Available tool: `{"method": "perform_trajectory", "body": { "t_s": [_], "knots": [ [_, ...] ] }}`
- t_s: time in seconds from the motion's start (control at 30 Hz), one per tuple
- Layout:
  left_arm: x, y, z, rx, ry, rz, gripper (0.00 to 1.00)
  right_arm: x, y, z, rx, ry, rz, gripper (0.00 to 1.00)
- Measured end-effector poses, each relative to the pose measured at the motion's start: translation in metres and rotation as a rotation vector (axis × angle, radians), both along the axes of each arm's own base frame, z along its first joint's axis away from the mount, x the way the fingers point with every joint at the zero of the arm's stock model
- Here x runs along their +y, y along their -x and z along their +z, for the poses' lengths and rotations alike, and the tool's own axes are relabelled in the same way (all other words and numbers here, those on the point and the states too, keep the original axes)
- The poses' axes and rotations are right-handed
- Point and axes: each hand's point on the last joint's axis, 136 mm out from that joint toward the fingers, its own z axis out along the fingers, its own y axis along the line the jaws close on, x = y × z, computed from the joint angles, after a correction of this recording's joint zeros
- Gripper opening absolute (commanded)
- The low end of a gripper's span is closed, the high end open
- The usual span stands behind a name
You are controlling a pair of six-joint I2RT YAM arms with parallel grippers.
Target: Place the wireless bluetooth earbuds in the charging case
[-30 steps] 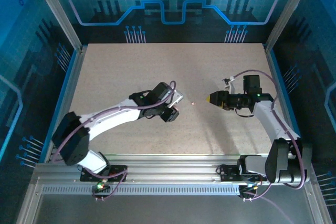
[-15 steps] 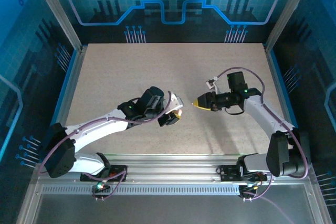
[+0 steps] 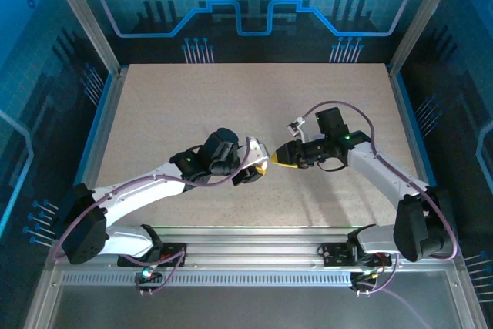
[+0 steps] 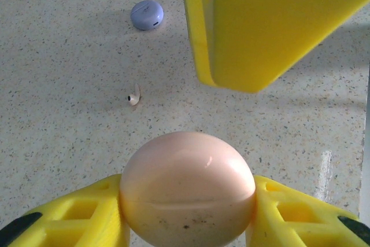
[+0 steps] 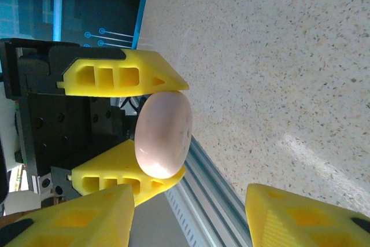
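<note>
As the two arms have closed in on each other over the last second, the right gripper (image 3: 278,158) has swung in from the right side of the table (image 3: 192,105) and now stands just beside the left gripper (image 3: 261,165), near the middle of the front half. My left gripper is clenched on the pale pink puck (image 4: 188,186) of the charging case, one yellow finger on either flank, with a seam visible across the puck's face. My right gripper is released and carries nothing: in its wrist view the two fingers stand well apart, facing the held puck. The lavender disc (image 4: 146,14) lies flat on the table beyond, and one earbud (image 4: 134,95) lies loose between it and the held puck, touching neither. I read this convergence as preparation for a two-handed move on the puck, probably opening it or passing it over. No earbud is seated yet, so the task proper remains ahead.
</note>
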Motion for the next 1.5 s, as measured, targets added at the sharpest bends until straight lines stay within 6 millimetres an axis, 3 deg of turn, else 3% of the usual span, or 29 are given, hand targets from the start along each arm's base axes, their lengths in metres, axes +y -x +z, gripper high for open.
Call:
{"method": "perform_trajectory", "body": {
  "t_s": [0.17,0.3,0.87,1.23,1.33,1.43,1.47,1.5],
  "knots": [
    [0.000,0.001,0.000,0.000,0.000,-0.002,0.29,0.008,-0.001,0.005,-0.012,0.005,0.010,0.54],
    [0.000,0.001,0.000,0.000,0.000,-0.002,0.29,0.015,-0.003,0.008,-0.021,0.007,0.020,0.48],
    [-0.002,0.003,0.003,-0.005,0.008,-0.007,0.28,0.029,0.002,0.000,-0.007,0.030,0.061,0.40],
    [-0.001,0.002,0.003,-0.014,-0.002,0.005,0.29,0.032,0.002,0.003,-0.009,0.025,0.064,0.20],
    [-0.001,0.002,0.003,-0.015,-0.004,0.007,0.40,0.032,0.001,0.003,-0.012,0.026,0.063,0.18],
    [-0.001,0.002,0.003,-0.015,-0.005,0.006,0.61,0.032,0.002,0.003,-0.022,0.029,0.071,0.17],
    [-0.001,0.003,0.003,-0.015,-0.004,0.004,0.74,0.032,0.002,0.004,-0.034,0.033,0.078,0.16],
    [-0.002,0.003,0.004,-0.013,0.002,0.003,0.77,0.031,0.001,0.004,-0.055,0.041,0.084,0.16]
  ]
}}
